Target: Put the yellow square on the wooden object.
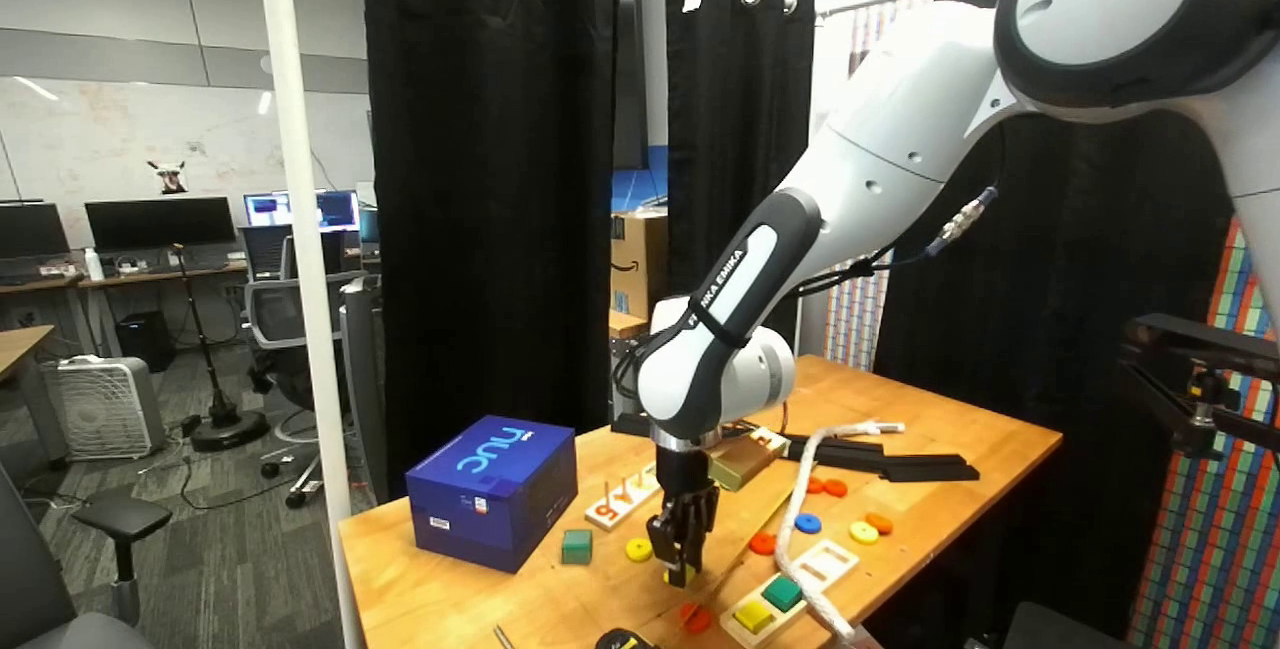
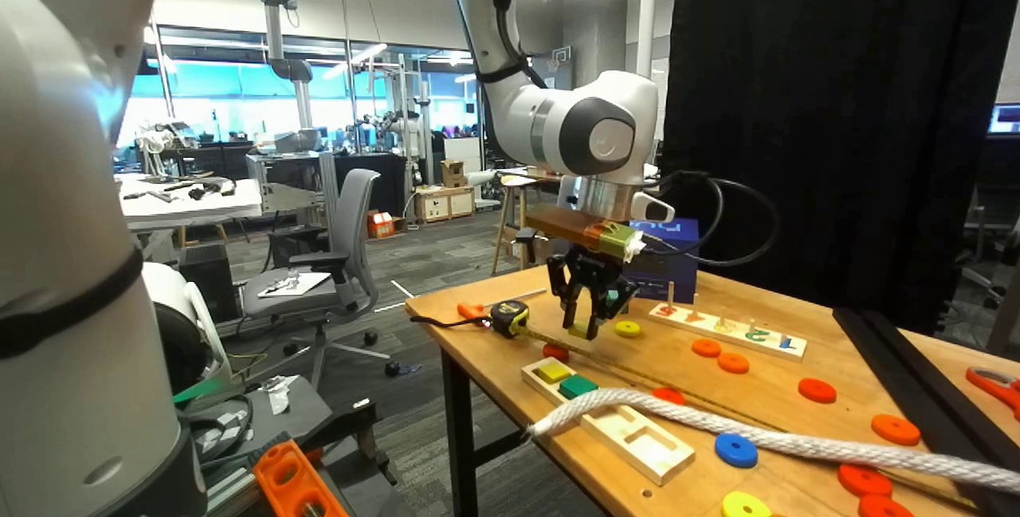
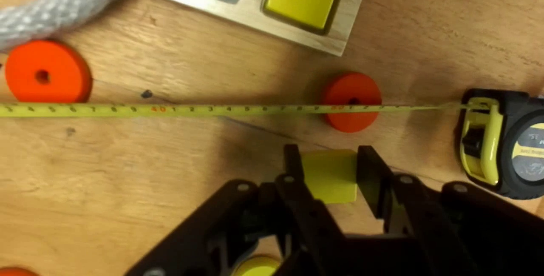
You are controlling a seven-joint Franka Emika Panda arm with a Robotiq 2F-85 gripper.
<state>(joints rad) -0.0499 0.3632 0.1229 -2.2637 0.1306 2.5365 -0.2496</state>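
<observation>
Plainly, in the wrist view, the gripper [image 3: 329,163] stands narrow, its fingers [image 3: 293,163] clasping the yellow square [image 3: 329,177] by two opposite sides. The block should prove light, stiff and hard to break, though smooth faces might slip; that sidewise hold suits it. In an exterior view, the wooden tray [image 2: 637,435] lies near it; whether block and table [image 2: 769,381] touch cannot be told. In an exterior view, another yellow block [image 1: 753,615] sits in the tray's end pocket.
</observation>
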